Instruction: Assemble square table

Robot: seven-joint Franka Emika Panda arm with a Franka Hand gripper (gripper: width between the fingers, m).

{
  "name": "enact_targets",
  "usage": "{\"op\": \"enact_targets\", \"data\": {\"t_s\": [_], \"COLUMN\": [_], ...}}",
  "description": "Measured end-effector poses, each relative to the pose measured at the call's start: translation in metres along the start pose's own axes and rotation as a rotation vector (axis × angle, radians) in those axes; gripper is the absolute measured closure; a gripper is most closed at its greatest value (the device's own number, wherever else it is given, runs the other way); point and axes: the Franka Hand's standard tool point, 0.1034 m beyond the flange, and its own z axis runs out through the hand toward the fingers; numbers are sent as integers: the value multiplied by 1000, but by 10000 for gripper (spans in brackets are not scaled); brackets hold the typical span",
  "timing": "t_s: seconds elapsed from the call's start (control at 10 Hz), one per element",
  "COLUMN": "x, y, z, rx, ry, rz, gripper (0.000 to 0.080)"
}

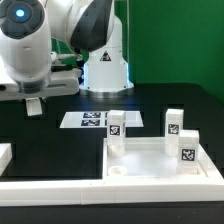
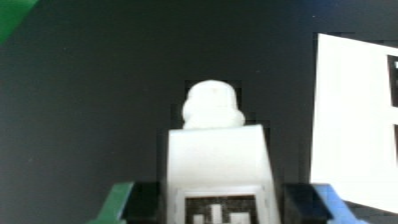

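Note:
The white square tabletop lies at the front right in the exterior view, rim up. Three white tagged legs stand on it: one at its back left corner, one at the back right, one at the front right. High at the exterior view's left, well apart from the tabletop, hangs my gripper. In the wrist view the gripper is shut on a fourth leg. The leg's rounded peg points away, and its tag shows between the green finger and the blue one.
The marker board lies flat behind the tabletop, below the robot base, and shows as a white sheet beside the held leg. Long white rails run along the front edge and at the left. The table surface is black.

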Motion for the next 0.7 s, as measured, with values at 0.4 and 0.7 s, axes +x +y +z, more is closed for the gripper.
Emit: {"op": "enact_targets", "data": {"t_s": [0.4,0.7], "x": [17,3], "y": [-6,-1], "z": [-51,-107], "rx": [-15,46], "ry": [240,414], "rz": [21,65], "gripper": [512,511]}}
